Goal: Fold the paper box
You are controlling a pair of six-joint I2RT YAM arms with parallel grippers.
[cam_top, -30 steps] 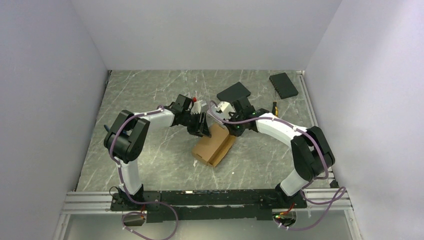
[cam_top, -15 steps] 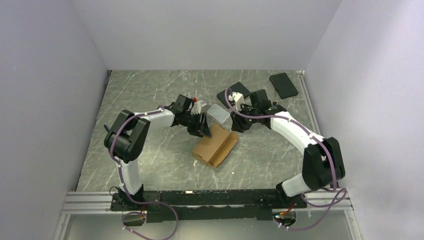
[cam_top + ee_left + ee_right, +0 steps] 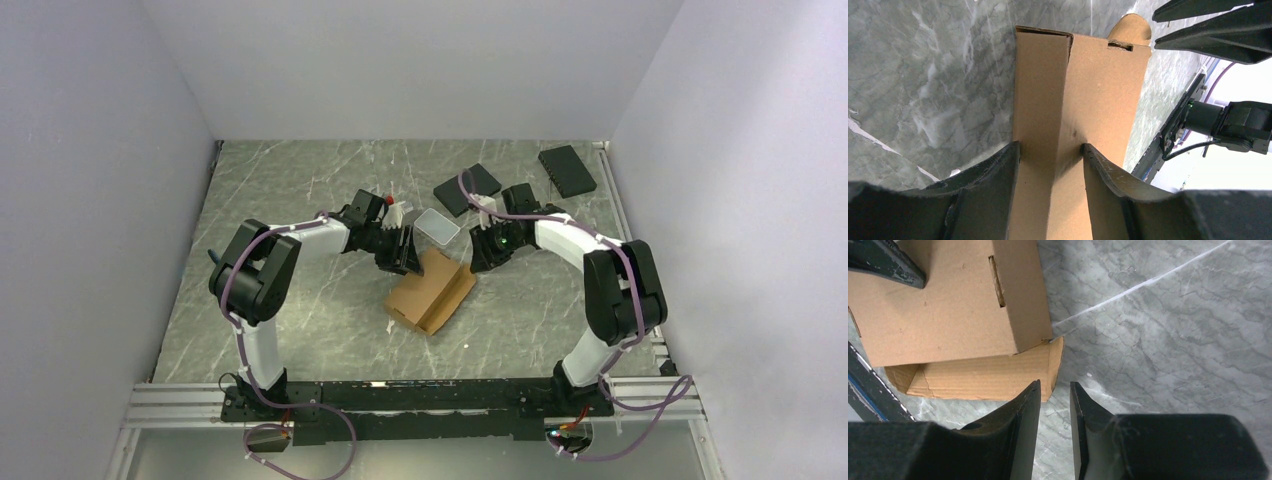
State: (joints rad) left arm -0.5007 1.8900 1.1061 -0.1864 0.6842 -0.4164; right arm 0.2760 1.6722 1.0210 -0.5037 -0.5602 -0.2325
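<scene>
Pinching the paper box (image 3: 1098,100) with my left gripper (image 3: 1050,146); my right gripper (image 3: 1054,385), empty and a bit open, might shove it loose.

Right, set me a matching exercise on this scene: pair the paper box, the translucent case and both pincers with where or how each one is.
Things:
1. paper box
2. translucent case
3. left pincer
4. right pincer

States:
A. empty, jaws slightly apart, beside the box's lower flap
B. brown, partly folded
C. clamped on a cardboard wall
D. pale, lying just beyond the box

Pairs: 1-B, 2-D, 3-C, 4-A
</scene>
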